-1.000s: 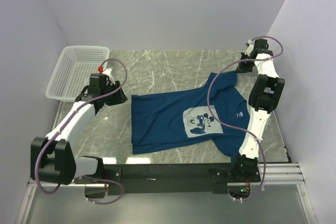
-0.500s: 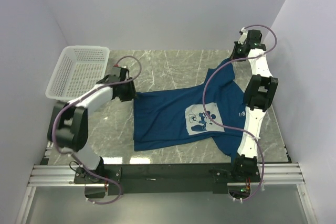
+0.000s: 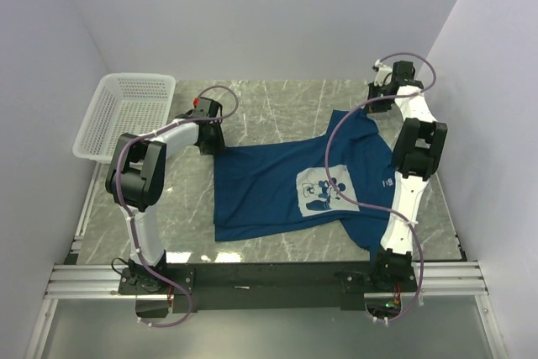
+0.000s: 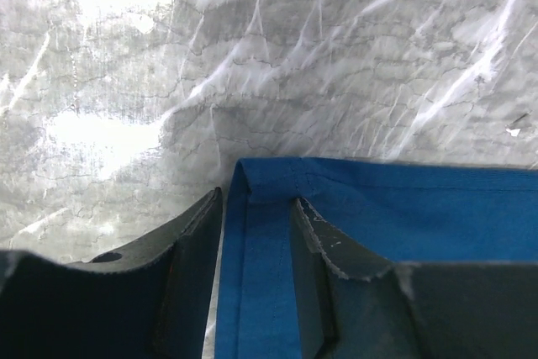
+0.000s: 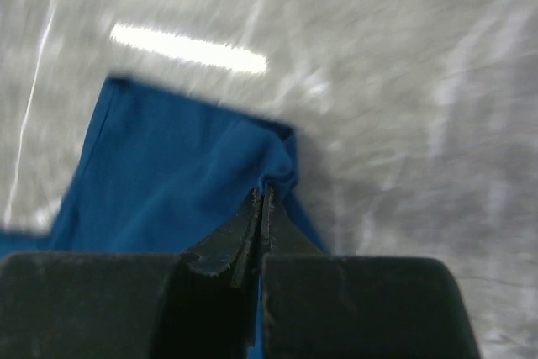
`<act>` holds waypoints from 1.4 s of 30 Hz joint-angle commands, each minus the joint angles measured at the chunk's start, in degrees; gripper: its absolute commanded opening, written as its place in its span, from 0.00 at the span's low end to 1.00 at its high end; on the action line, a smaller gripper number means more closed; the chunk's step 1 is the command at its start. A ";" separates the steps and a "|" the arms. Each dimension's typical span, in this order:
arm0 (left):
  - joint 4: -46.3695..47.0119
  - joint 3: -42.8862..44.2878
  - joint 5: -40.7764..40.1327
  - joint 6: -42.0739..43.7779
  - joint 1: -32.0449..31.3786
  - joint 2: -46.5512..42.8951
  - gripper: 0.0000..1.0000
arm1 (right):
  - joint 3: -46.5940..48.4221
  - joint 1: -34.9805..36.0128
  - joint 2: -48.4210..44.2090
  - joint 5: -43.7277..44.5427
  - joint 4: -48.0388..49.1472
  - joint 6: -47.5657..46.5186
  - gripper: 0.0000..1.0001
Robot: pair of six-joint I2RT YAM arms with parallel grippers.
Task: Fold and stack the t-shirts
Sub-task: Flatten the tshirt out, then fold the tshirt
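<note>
A dark navy t-shirt [image 3: 277, 182] with a pale square cartoon print [image 3: 324, 191] lies spread on the marble table, one sleeve stretched toward the far right. My left gripper [image 3: 215, 142] is at the shirt's far left corner. In the left wrist view it [image 4: 256, 199] stands open, its two fingers straddling the folded hem edge of the t-shirt [image 4: 403, 208]. My right gripper [image 3: 377, 100] is at the far right. In the right wrist view it [image 5: 265, 192] is shut on a pinched corner of the t-shirt's sleeve [image 5: 168, 166].
A white mesh basket [image 3: 122, 115] stands at the far left edge of the table [image 3: 269, 111]. The grey walls close in at the back and on both sides. Purple cables loop over both arms, the right one crossing above the shirt.
My left arm has swung right from beside the basket to the shirt's far left corner. My right gripper has drawn the sleeve a little farther back and left.
</note>
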 commanded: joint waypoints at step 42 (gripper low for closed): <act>-5.04 5.42 3.06 5.65 0.36 8.23 0.05 | -15.16 0.00 -17.62 -8.82 1.99 -11.45 0.00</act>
